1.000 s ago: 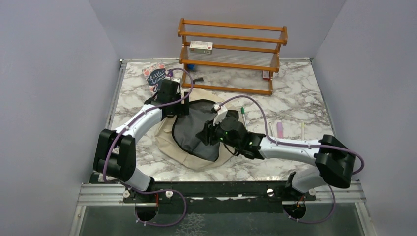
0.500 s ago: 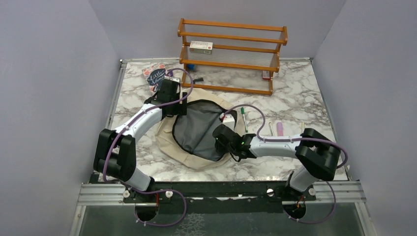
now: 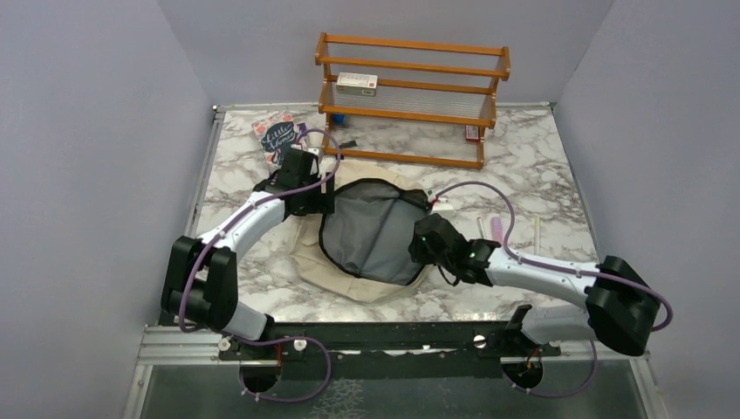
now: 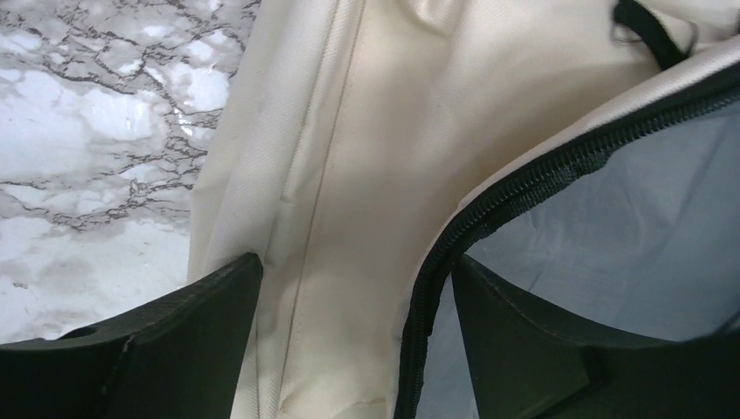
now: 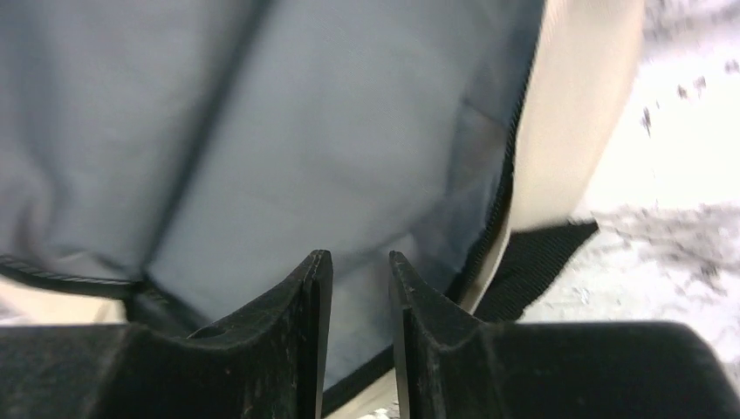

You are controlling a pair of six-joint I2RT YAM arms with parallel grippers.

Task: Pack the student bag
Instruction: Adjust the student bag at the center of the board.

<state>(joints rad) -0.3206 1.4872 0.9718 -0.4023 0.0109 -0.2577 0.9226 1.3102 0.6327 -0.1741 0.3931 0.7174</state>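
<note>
Student bag (image 3: 371, 240) lies mouth-up at mid-desk (image 3: 524, 157), grey lining (image 5: 262, 131) exposed. Left hand (image 4: 356, 264) is released, fingers wide, straddling the far-left zipper rim (image 4: 489, 196): one outside on the canvas, one inside. Right hand (image 5: 359, 255) is at the right rim, fingers nearly together; whether they pinch fabric cannot be told. Judgement: soft, light, limp canvas that will sag. Best hold is the firmer zipper rim.

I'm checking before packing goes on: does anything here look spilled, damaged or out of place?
Nothing stands out. The student bag lies flat on the table, its mouth gaping to show grey lining, with no tear or spill visible. The left end effector straddles the zipper rim, one finger outside, one inside.
</note>
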